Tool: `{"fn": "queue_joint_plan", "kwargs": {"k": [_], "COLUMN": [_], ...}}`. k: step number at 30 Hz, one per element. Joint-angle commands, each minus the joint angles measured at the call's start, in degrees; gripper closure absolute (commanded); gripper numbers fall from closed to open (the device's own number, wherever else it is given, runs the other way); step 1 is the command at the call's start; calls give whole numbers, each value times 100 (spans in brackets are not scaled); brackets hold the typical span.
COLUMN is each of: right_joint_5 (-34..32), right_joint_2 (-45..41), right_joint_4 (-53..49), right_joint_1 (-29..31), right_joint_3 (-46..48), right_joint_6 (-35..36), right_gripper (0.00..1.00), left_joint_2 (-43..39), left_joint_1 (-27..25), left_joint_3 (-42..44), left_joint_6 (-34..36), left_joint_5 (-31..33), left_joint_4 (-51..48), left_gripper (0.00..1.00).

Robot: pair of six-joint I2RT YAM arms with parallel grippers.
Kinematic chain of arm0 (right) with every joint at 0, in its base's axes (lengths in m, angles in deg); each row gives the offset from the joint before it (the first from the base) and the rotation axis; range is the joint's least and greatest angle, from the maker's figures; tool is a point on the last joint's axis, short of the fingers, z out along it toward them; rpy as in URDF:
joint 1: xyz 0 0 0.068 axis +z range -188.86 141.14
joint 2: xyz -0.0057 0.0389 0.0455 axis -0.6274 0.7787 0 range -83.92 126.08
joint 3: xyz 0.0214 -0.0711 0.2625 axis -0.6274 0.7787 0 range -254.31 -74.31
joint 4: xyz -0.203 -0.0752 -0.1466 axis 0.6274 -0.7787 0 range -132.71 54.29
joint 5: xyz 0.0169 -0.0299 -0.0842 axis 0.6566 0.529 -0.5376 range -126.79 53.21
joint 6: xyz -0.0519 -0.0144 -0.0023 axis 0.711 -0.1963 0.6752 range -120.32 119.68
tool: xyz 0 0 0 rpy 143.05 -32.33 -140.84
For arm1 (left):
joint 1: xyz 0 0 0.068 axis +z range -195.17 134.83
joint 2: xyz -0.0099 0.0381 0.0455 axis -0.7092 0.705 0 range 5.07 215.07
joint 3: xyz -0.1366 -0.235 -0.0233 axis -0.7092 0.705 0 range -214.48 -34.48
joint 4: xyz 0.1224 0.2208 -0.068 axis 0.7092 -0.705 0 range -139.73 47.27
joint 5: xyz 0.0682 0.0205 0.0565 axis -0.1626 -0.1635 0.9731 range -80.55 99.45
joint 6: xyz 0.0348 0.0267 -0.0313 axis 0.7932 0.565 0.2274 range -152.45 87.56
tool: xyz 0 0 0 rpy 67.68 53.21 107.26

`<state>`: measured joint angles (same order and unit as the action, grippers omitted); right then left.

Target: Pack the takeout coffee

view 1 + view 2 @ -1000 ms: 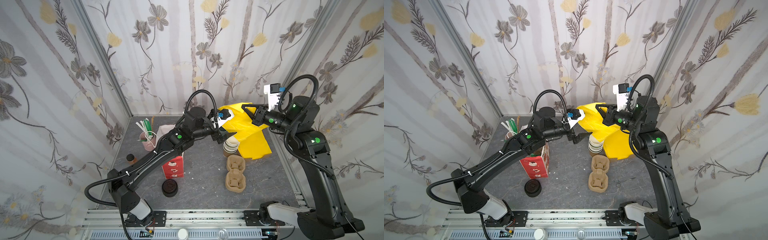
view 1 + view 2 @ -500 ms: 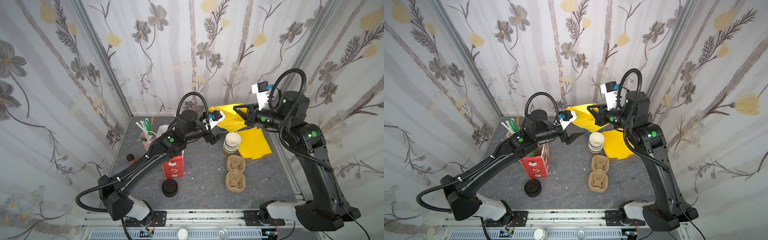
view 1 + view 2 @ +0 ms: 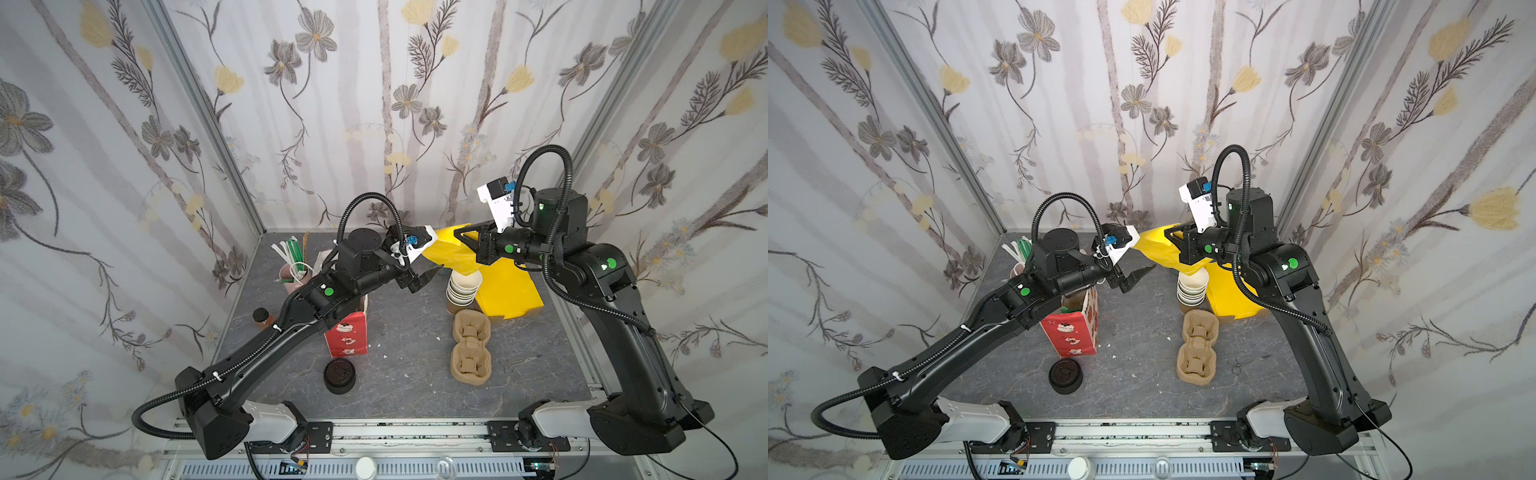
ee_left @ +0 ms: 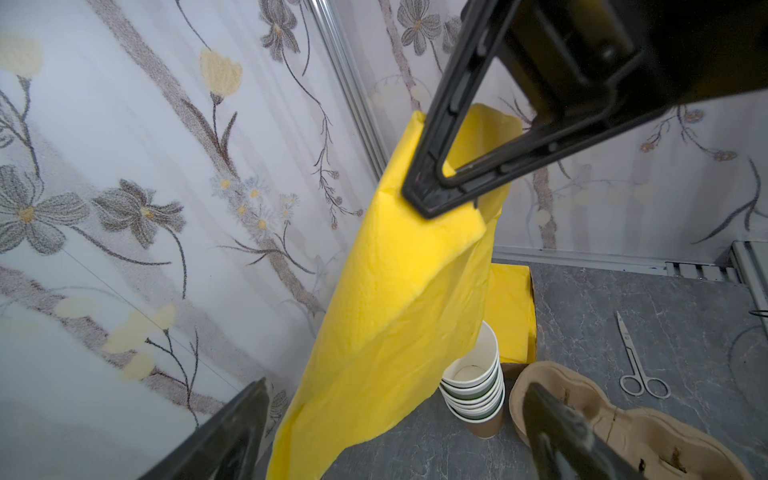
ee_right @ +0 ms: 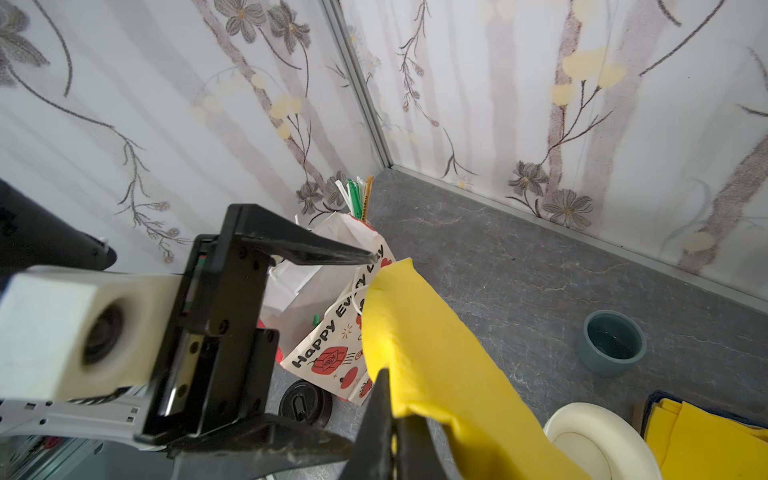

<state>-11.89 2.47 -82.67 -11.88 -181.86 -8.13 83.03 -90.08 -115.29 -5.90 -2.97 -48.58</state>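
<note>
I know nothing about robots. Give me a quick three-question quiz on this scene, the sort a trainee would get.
1. True or false: the right gripper is shut on the yellow sheet.
2. The hanging sheet's lower end comes nearest to: A) the stack of paper cups, B) the scissors, C) the stack of black lids.
3. Is the takeout coffee inside the red bag yet?
Key: 1 true. 2 A. 3 It seems so: none stands on the table, outside the bag.
</note>
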Motion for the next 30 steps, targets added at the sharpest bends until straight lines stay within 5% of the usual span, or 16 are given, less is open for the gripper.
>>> {"fn": "queue_joint_plan", "kwargs": {"k": [1, 14, 21, 30], "right_joint_5": [176, 370, 221, 93], "right_joint_2": [53, 99, 107, -211], "right_joint_4": [-151, -49, 76, 862], "right_joint_1": [96, 363, 560, 743], "right_joint_3": [-52, -61, 5, 634], "right_joint_6": [330, 354, 304, 173], "right_gripper": [100, 100, 100, 100], "left_joint_2": [105, 280, 271, 44], "left_joint_1": [130, 412, 478, 402], "left_joint_3": [-59, -4, -57, -51], "left_joint_6": [164, -118, -292, -1109], "left_joint_5": [-131, -990, -1373, 125], "left_joint_4": [141, 119, 128, 743], "left_gripper": [8, 52, 100, 100]}}
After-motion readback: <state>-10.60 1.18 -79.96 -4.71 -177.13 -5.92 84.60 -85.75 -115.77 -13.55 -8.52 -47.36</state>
